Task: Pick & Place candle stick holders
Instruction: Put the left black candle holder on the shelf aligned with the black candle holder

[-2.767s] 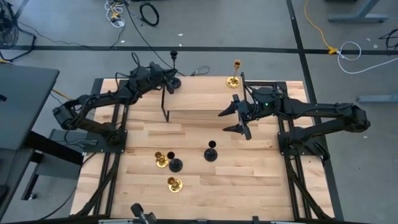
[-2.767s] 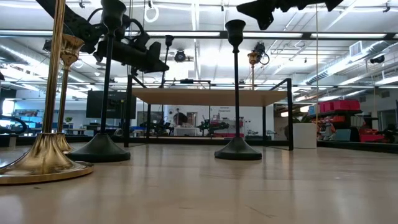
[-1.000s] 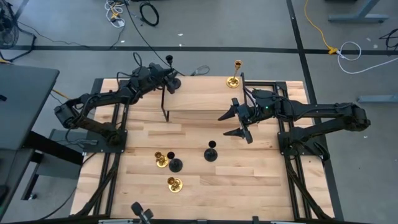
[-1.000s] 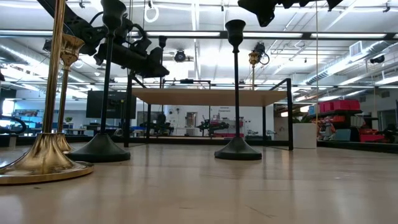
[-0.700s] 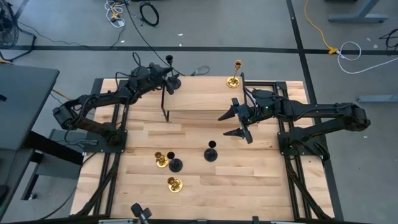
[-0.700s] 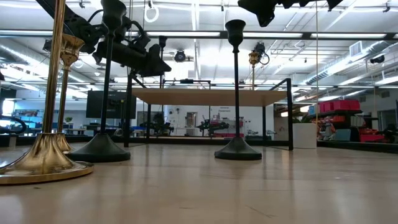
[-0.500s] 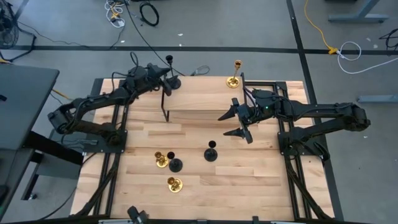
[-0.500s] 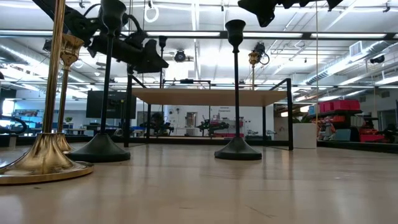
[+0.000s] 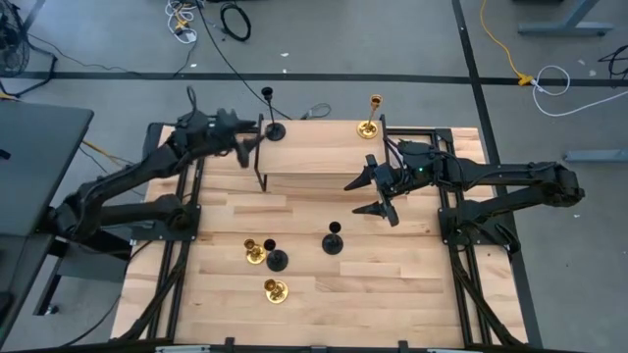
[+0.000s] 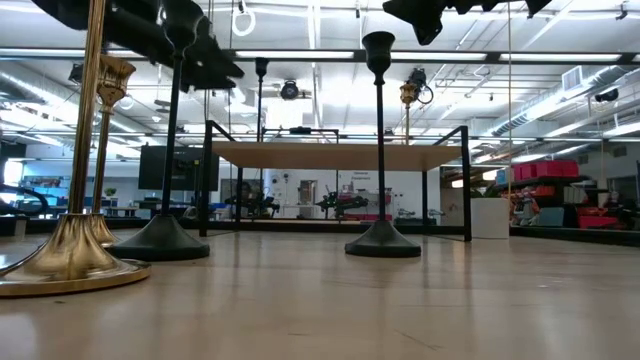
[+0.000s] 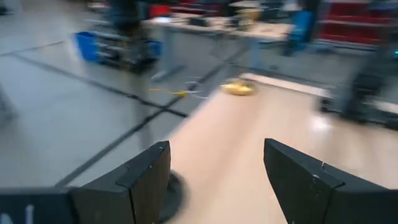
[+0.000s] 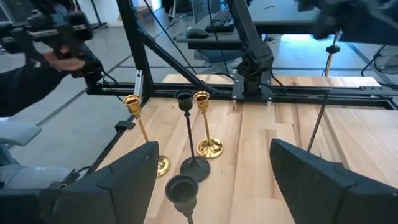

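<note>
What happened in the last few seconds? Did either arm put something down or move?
The left end effector let go of the black candle holder on the raised wooden platform's back left corner and pulled away to the left, open. That holder stands on its own now. The right end effector, the gold holder on the platform and the four holders on the table did not move.
</note>
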Robot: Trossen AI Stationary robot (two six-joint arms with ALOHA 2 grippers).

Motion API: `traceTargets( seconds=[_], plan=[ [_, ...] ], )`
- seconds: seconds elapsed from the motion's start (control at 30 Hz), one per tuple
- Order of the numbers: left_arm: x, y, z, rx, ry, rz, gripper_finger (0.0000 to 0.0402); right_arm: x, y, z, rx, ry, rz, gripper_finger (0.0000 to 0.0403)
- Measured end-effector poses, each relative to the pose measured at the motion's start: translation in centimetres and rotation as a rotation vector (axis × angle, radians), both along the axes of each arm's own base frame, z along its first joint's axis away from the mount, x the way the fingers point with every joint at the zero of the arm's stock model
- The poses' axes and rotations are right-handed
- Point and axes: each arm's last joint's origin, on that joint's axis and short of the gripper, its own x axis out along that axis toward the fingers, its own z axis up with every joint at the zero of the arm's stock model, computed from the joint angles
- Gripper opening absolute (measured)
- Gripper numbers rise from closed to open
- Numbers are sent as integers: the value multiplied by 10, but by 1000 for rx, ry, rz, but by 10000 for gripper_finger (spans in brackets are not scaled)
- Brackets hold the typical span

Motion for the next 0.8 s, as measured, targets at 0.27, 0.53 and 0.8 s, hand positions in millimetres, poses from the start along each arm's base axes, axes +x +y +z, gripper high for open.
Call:
traceTargets(
  seconds=[0.27,0.53,0.8],
  plan=[
    [-6,-42,12,-83,-71,-412,259,0,0,0,0,0,1,304],
    [-2,-75,12,-159,-56,-665,259,0,1,0,60,18,-9,304],
    [5,-106,4,-200,26,-713,252,0,10,0,50,16,29,304]
  ],
)
